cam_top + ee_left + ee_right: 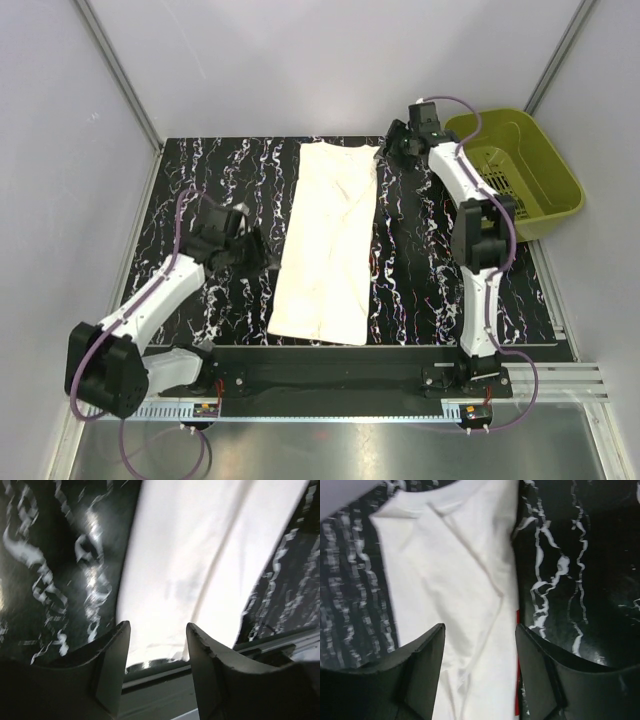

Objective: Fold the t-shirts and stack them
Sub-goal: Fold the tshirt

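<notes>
Here's the shirt, white, folded into one long narrow strip down the middle of the overhead frame. It lies flat on the counter, its top end near the far edge and its bottom end just short of the black rail at the foot of the picture. The strip widens a little towards the bottom, and soft creases run through its upper half. In the right wrist view the shirt shows a diagonal fold line and a squared-off corner at upper left.

The left fingers sit at the strip's left edge, about halfway down the overhead frame. From the wrist, the left fingers are spread apart with nothing between them, and the shirt shows bright beyond the gap. The right fingers are up at the top right corner of the strip. Close up, those right fingers are parted as well and hold nothing, with the shirt's right edge running down between them.

The counter is black with white marble veining and slightly glossy. An olive-green basket stands off its upper right corner, beside the right arm. Pale grey walls close in on three sides, with metal strips at the corners
</notes>
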Available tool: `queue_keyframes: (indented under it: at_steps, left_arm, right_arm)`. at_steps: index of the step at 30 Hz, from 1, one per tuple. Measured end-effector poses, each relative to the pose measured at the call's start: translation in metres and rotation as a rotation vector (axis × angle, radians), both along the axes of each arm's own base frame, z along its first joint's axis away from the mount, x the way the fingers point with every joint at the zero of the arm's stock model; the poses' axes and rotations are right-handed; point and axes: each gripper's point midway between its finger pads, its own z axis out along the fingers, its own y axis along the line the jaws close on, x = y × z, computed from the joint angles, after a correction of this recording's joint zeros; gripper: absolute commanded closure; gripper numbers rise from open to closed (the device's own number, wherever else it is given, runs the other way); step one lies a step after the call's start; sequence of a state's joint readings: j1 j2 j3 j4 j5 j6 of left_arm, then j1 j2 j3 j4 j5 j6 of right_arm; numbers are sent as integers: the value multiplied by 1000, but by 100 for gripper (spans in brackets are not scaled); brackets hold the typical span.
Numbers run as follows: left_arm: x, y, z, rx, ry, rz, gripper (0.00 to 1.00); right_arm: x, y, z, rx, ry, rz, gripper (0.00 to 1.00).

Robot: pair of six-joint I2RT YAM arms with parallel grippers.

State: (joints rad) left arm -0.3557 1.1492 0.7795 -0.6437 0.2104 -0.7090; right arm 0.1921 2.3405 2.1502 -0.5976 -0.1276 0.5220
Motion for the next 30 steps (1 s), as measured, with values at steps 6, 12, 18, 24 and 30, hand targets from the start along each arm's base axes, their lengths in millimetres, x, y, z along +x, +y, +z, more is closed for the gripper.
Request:
queue_keyframes:
  at_steps: [6, 12, 18, 24, 30]
  left_arm:
    - [79, -40, 24, -89, -157, -73, 49]
    - [149, -70, 3, -146, -241, -70, 62]
    - [206, -95, -20, -189, -262, -64, 92]
    - [231, -107, -38, -217, -247, -39, 97]
    - [235, -113, -55, -225, -218, -27, 97]
  right_arm:
    - [-56, 21, 40, 195, -38, 18, 32]
    - [-87, 70, -4, 325, 52, 67, 39]
    - [-103, 105, -30, 404, 103, 95, 76]
    - [-105, 107, -40, 444, 99, 76, 91]
    - [-128, 100, -73, 429, 172, 56, 96]
